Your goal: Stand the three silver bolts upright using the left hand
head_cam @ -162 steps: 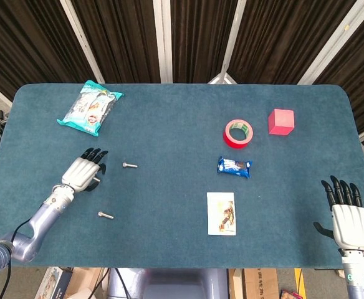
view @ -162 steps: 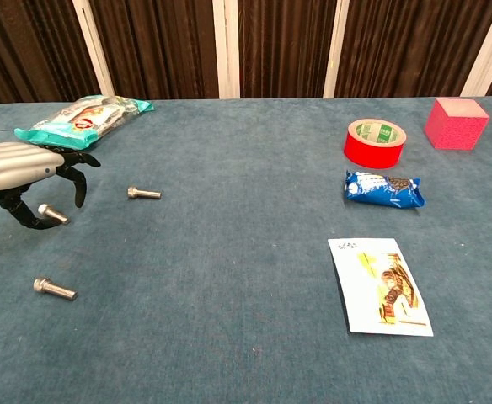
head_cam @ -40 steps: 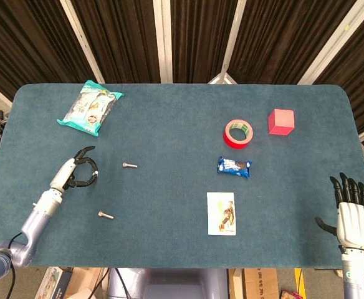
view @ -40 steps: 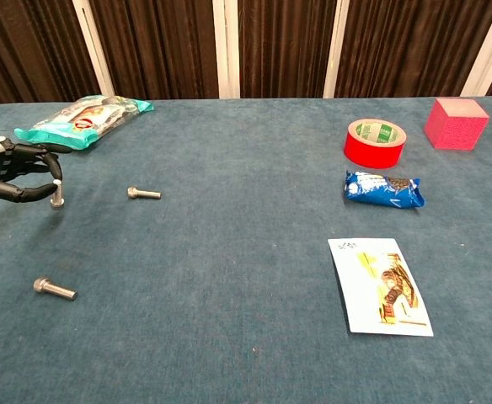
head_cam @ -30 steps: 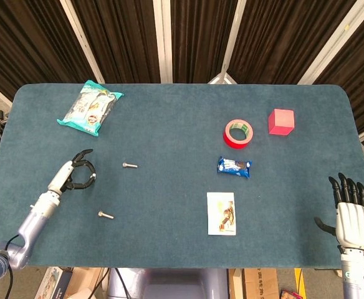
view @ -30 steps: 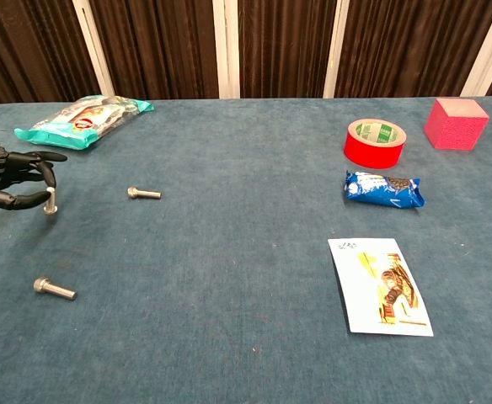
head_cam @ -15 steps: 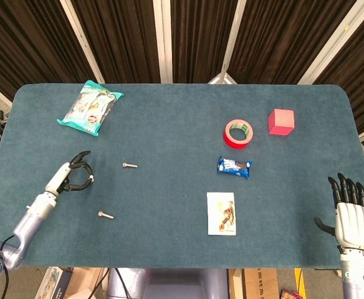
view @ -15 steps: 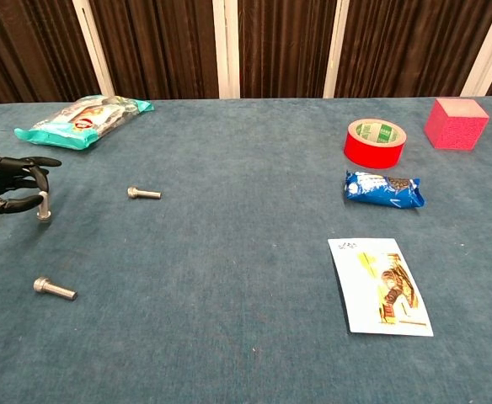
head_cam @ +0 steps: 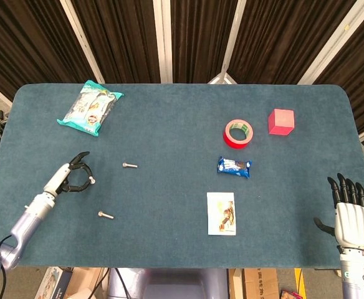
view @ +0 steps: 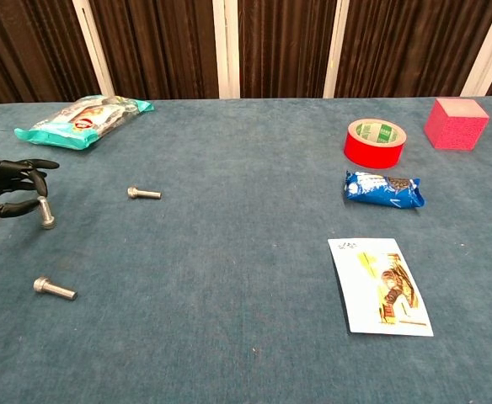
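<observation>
My left hand (head_cam: 67, 177) (view: 6, 194) is near the table's left side and pinches one silver bolt (view: 45, 213) (head_cam: 91, 180) at its top end. That bolt stands nearly upright, its lower end at the cloth. A second silver bolt (head_cam: 129, 165) (view: 143, 194) lies flat to the right of the hand. The third bolt (head_cam: 105, 215) (view: 54, 289) lies flat nearer the front edge. My right hand (head_cam: 351, 215) hovers over the table's front right corner, fingers straight and holding nothing; the chest view does not show it.
A teal snack bag (head_cam: 90, 108) (view: 82, 120) lies at the back left. A red tape roll (head_cam: 239, 133), a pink cube (head_cam: 281, 121), a blue wrapper (head_cam: 234, 167) and a white printed packet (head_cam: 221, 213) occupy the right half of the blue table (head_cam: 169, 124).
The left hand picked a lying bolt off the cloth, turned it upright and drifted slightly left and toward the front, lowering it to the table. The other two bolts have not moved.
</observation>
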`<state>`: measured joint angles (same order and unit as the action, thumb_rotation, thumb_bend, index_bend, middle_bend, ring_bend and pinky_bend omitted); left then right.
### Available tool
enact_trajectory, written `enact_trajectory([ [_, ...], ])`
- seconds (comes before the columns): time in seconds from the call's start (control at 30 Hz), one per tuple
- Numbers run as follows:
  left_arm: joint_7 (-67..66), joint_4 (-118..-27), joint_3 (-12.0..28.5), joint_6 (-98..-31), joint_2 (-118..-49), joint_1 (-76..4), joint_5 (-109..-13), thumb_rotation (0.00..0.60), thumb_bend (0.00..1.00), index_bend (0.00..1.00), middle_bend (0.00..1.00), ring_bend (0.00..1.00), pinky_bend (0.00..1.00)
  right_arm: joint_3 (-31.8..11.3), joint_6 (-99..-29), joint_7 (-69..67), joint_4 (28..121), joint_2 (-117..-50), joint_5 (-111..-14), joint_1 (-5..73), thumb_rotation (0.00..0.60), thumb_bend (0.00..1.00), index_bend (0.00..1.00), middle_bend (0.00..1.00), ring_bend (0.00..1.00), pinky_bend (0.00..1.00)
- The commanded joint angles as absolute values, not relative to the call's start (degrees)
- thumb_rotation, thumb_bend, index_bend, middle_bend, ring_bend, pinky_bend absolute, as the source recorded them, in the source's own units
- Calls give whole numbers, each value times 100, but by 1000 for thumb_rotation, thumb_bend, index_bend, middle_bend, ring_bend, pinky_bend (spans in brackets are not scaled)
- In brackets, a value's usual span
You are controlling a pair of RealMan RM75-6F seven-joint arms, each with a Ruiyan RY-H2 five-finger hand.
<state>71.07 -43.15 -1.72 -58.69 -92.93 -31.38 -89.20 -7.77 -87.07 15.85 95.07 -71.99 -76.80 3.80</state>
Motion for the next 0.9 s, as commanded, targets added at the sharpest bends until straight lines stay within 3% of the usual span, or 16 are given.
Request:
enact_trajectory([
  [0.03, 7105, -4322, -179, -5889, -9270, -3142, -8932, 600, 501, 497, 15, 0, 0, -776, -8709, 1592, 9507, -7203, -7682, 380, 600, 0, 120, 37, 0, 0],
  [0.4, 7118, -4335, -300, -5866, -9155, -3147, -9017, 600, 361, 398, 0, 0, 0, -782, -8731, 1640, 9508, -7217, -7673, 375, 600, 0, 120, 37, 0, 0],
  [0.53, 7167, -4519, -264, -6094, -8991, -3157, -9068, 600, 353, 368, 0, 0, 0, -776, -8728, 1655, 9506, -7225, -7678, 377, 600, 0, 120, 37, 0, 0],
  [0.73, 6546, -5193, -24, -6803, -8527, -3101, -9082, 600, 341, 365, 0, 0, 0, -763, -8736, 1737, 9511, -7243, -7685, 378, 600, 0, 119, 37, 0, 0],
  [0.9, 5418, -6067, 247, -6825, -7973, -3217, -8907, 600, 335, 355, 0, 0, 0, -762, -8762, 1765, 9550, -7220, -7684, 361, 600, 0, 120, 37, 0, 0],
])
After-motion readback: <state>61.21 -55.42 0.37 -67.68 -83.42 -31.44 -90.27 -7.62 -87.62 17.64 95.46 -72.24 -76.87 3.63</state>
